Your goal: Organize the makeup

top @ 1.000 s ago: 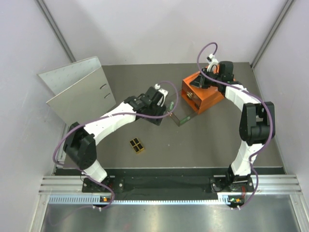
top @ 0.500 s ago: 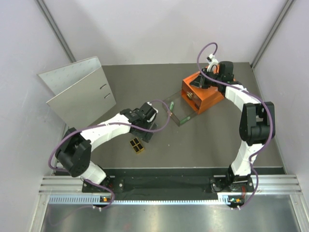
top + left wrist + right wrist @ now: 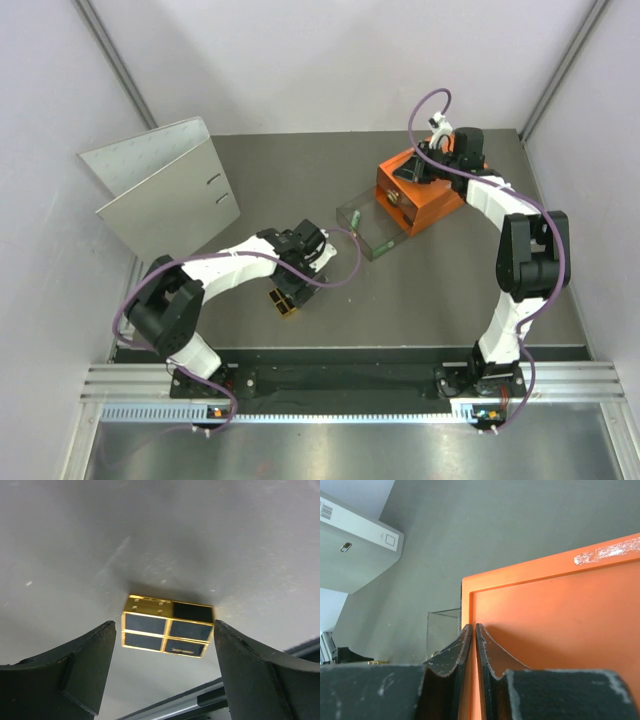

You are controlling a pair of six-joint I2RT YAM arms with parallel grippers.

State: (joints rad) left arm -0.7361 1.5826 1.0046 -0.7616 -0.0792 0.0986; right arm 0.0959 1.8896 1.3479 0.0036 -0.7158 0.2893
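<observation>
My left gripper (image 3: 165, 630) hangs spread astride the palette (image 3: 167, 625), the pick-up barely begun; next, I judge, I must sink lower and pinch it squarely.

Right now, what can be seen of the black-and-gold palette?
The palette is an oblong block: four dark glossy pans in a shiny gold frame, a gold side wall, tiny lettering on one pan. It lies flat, face up, on the grey table, between the open fingers of the left gripper; contact with them cannot be told.
</observation>
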